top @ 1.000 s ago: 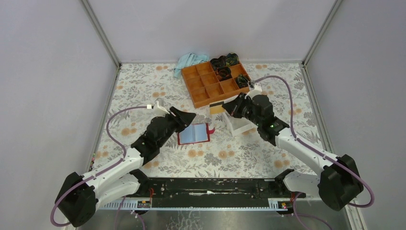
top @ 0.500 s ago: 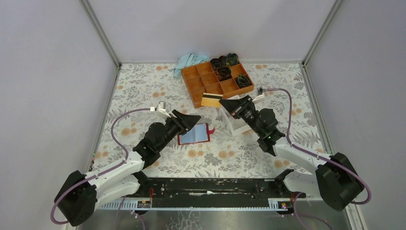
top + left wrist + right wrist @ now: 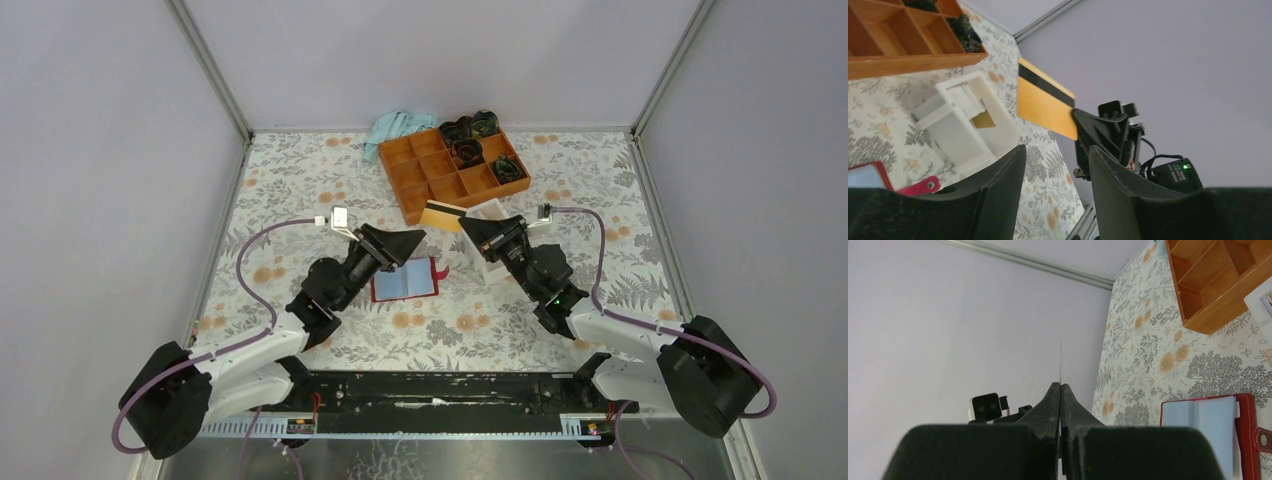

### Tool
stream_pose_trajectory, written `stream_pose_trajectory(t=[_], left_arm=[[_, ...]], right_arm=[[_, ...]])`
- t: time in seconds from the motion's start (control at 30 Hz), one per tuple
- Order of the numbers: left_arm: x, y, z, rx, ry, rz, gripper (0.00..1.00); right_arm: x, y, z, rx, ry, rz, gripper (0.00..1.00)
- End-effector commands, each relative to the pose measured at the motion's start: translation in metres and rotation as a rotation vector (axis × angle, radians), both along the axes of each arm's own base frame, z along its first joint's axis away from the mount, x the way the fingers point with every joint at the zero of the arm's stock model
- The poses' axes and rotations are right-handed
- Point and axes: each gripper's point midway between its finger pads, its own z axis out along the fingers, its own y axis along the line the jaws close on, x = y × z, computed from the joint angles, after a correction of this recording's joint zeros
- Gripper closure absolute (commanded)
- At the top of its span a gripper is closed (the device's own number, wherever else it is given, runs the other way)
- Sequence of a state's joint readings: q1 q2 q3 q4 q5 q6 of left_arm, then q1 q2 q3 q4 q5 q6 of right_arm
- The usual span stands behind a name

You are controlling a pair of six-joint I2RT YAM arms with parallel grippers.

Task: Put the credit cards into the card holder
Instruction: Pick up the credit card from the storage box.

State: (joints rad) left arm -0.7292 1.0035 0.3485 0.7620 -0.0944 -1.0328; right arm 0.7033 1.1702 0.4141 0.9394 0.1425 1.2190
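The right gripper pinches a card by one edge, likely for handover; the left gripper gapes toward it; the holder lies open at the card's 7 o'clock.

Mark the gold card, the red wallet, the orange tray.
Tan-gold striped plastic card (image 3: 1044, 111): left wrist view, gold face.
Dark-red folding wallet (image 3: 404, 281): top view, blue inner pocket.
Orange compartment tray (image 3: 908, 64): left wrist view, front wall.
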Motion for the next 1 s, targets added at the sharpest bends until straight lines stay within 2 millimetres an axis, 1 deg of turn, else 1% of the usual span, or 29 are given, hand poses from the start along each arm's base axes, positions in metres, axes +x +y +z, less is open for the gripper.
stream_pose_trajectory(t=[0.0, 0.17, 0.3, 0.47, 0.73, 0.83, 0.97], left_arm=[[0.000, 0.000, 0.040, -0.066, -0.162, 0.017, 0.43], [0.002, -0.006, 0.032, -0.062, -0.159, 0.002, 0.43], [0.005, -0.004, 0.023, -0.060, -0.140, 0.020, 0.43], [0.011, -0.007, 0.025, -0.054, -0.152, 0.026, 0.43], [0.018, -0.012, 0.020, -0.044, -0.146, 0.033, 0.43], [0.020, -0.010, 0.021, -0.063, -0.147, 0.052, 0.45], [0.022, -0.008, 0.020, -0.073, -0.147, 0.069, 0.50]], right_arm=[[0.005, -0.012, 0.025, 0.146, -0.024, -0.083, 1.00], [0.005, -0.012, 0.022, 0.188, -0.016, -0.105, 1.00], [0.005, -0.010, 0.024, 0.196, -0.020, -0.108, 1.00], [0.003, 0.003, 0.024, 0.193, -0.020, -0.075, 1.00], [-0.002, 0.018, 0.023, 0.188, -0.016, -0.044, 1.00], [-0.005, 0.024, 0.022, 0.184, -0.017, -0.033, 1.00], [-0.006, 0.027, 0.021, 0.188, -0.018, -0.030, 1.00]])
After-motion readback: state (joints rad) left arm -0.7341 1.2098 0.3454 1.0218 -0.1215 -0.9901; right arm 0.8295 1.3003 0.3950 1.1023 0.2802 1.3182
